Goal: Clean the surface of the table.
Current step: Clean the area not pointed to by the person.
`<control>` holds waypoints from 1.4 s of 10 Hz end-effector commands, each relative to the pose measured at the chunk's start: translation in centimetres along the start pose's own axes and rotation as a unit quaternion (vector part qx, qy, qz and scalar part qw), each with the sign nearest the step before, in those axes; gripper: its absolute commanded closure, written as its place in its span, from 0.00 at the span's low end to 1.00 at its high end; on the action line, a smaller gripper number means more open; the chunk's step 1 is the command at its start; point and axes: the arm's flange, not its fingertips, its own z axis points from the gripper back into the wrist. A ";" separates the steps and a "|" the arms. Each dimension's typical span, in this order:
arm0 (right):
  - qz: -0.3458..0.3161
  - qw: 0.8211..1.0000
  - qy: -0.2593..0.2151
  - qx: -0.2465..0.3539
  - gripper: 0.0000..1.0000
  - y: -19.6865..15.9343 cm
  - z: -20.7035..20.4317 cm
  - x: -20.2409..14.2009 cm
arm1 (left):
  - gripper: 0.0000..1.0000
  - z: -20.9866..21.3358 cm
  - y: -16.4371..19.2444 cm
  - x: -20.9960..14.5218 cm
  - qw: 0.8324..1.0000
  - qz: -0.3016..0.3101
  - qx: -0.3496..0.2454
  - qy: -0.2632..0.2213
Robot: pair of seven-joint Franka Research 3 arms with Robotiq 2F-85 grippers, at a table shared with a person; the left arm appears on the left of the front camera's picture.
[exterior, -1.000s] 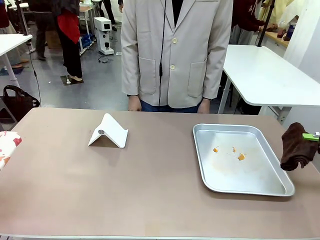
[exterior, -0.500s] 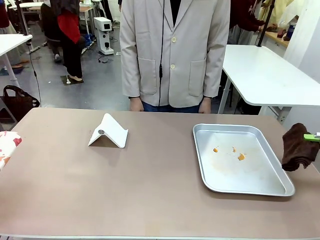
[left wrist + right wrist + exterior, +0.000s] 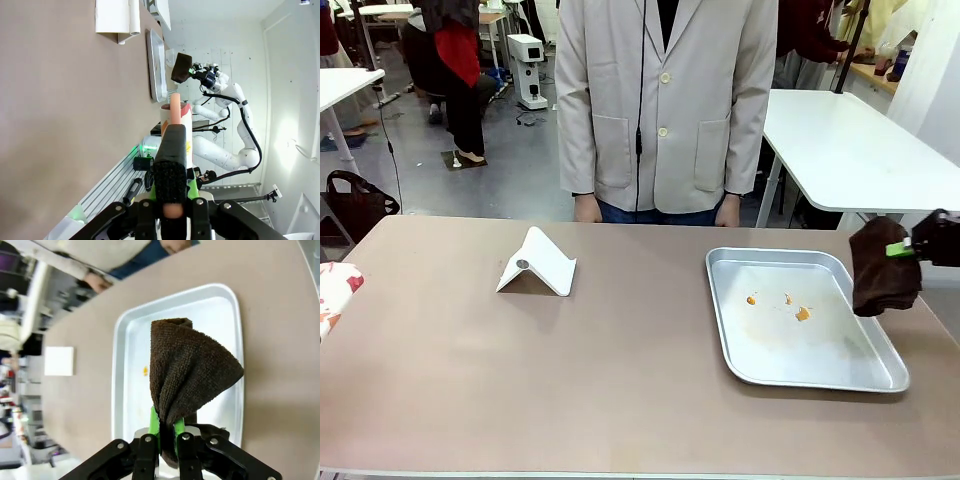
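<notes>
**Right gripper** point(image 3: 912, 247): the fingers are clamped on a dark brown cloth point(image 3: 880, 275). The cloth hangs free at the far right corner of the silver tray point(image 3: 807, 253) and appears clear of it.

**Left gripper** point(image 3: 170, 202): the fingers are closed together. A pale pink strip shows between them; I cannot tell what it is.

**The table** point(image 3: 570, 370): it lies below the cloth, with its long axis running left to right across the front view. The tray, with 3 orange spots point(image 3: 802, 313) in it, occupies the right half. A white folded stand point(image 3: 535, 265) sits left of centre.

**Judgement:** the cloth must go down and toward the robot's left to meet the tray's interior. The right arm is the nearer one and holds the cloth.

**Views:** the right wrist view looks along the fingers and places the tray's interior straight beyond the cloth. The front view shows the cloth's height above the surface.
</notes>
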 end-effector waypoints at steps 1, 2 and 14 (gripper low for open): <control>0.009 0.997 0.032 -0.074 0.87 0.7 -2.8 0.5 | 0.78 -0.1 -0.7 0.0 1.000 0.003 -0.008 -0.003; 0.019 0.996 0.039 -0.080 0.87 1.2 -4.1 0.8 | 0.78 -0.1 -0.7 0.0 1.000 0.003 -0.008 -0.003; -0.015 0.992 0.126 -0.009 0.87 1.5 -20.1 -0.9 | 0.78 -0.1 -0.7 0.0 1.000 0.003 -0.008 -0.003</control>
